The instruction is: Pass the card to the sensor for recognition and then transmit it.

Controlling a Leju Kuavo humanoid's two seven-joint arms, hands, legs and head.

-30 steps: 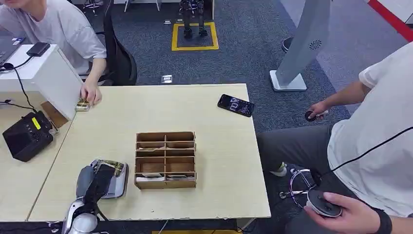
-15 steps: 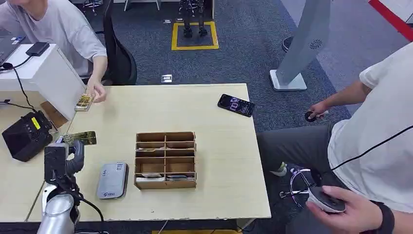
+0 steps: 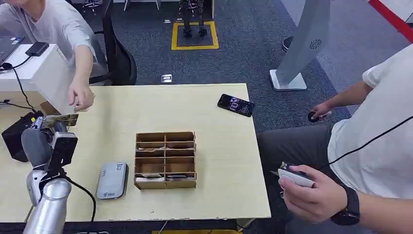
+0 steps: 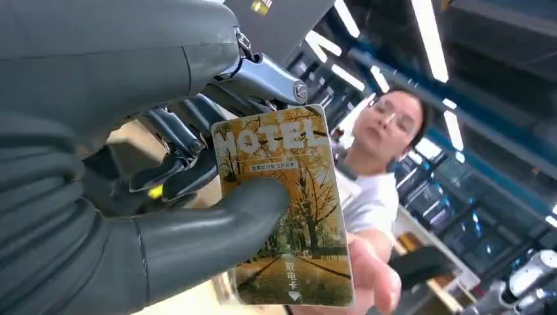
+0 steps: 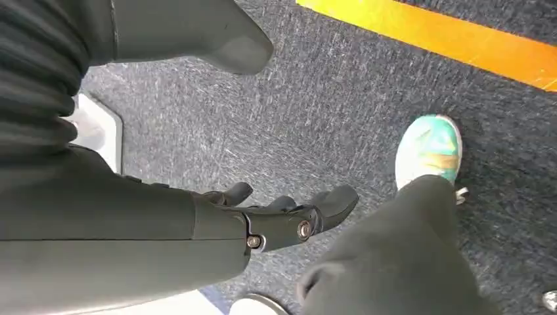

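My left hand (image 3: 48,141) is raised over the table's left edge and pinches a yellow hotel card (image 3: 61,120) between thumb and fingers. In the left wrist view the card (image 4: 289,216) reads HOTEL, with my thumb (image 4: 217,223) pressed across its face. A person's hand (image 3: 80,100) hovers just beyond the card, also seen as an outstretched hand (image 4: 371,275) behind it. The grey flat sensor (image 3: 112,180) lies on the table to the right of my arm. My right hand (image 5: 276,216) hangs over the carpet with fingers apart and holds nothing.
A wooden compartment box (image 3: 165,160) stands mid-table with cards in its front slots. A phone (image 3: 235,105) lies at the far right corner. A black device (image 3: 14,139) sits on the left desk. A second person at the right holds a controller (image 3: 294,178).
My left hand rose from the sensor with the card and carried it left and back toward the seated person. That person's hand lifted off the table toward it.
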